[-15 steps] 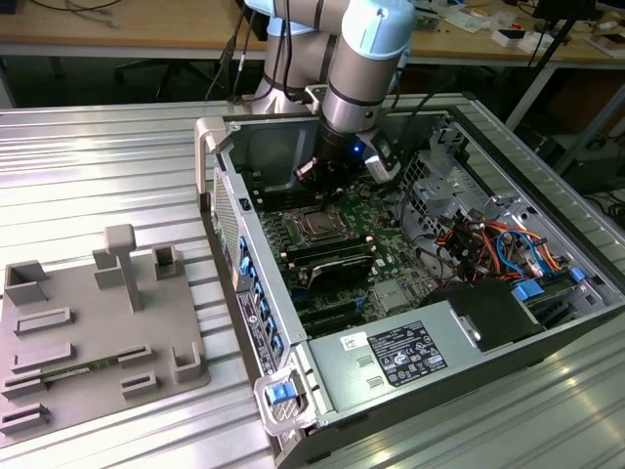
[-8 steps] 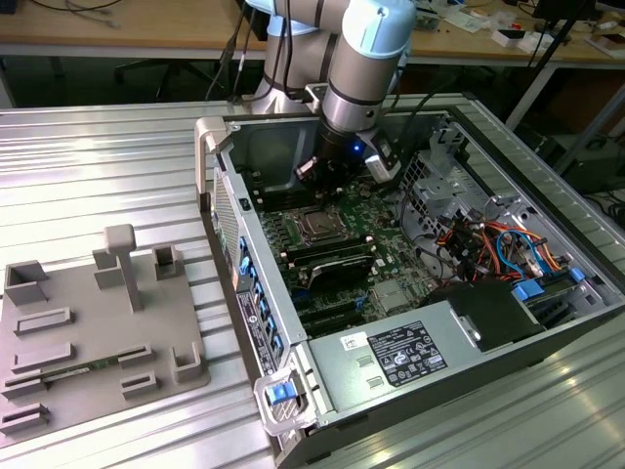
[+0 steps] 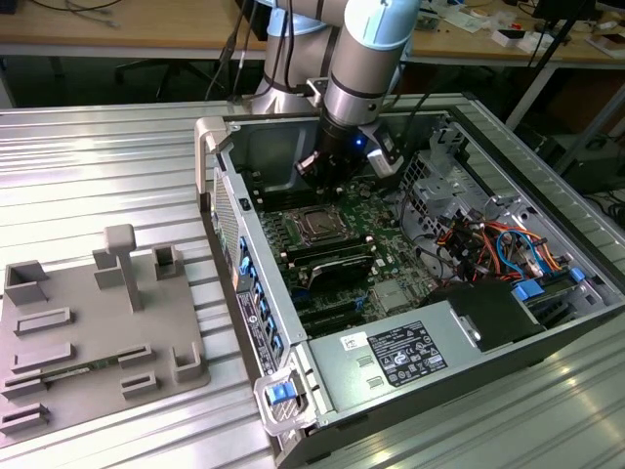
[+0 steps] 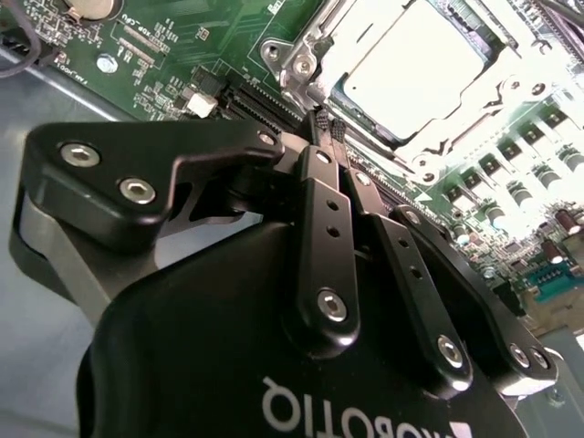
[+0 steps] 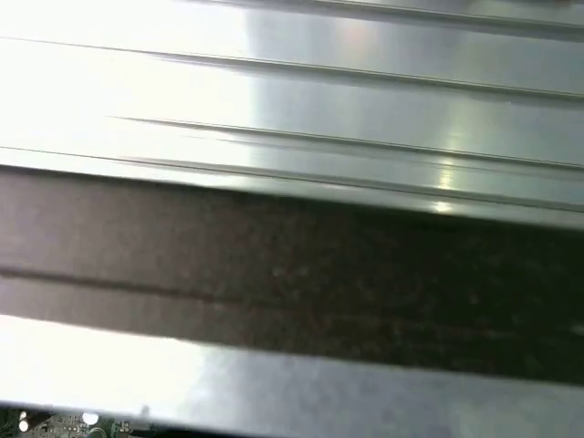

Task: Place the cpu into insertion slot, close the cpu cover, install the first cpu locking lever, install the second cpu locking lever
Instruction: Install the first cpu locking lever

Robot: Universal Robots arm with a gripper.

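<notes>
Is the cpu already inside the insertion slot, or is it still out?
In. In the second wrist view the cpu lies flat inside the insertion slot, its silver top visible. The gripper is shut just beside the slot, holding nothing.

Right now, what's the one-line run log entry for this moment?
gripper: shut, empty, just beside insertion slot | cpu: seated in slot | cpu cover: down over cpu | computer case: open

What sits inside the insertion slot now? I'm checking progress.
The cpu lies in the insertion slot, its silver top showing through the lowered cpu cover. The contacts beneath are hidden. The shut pincer hovers beside it.
</notes>
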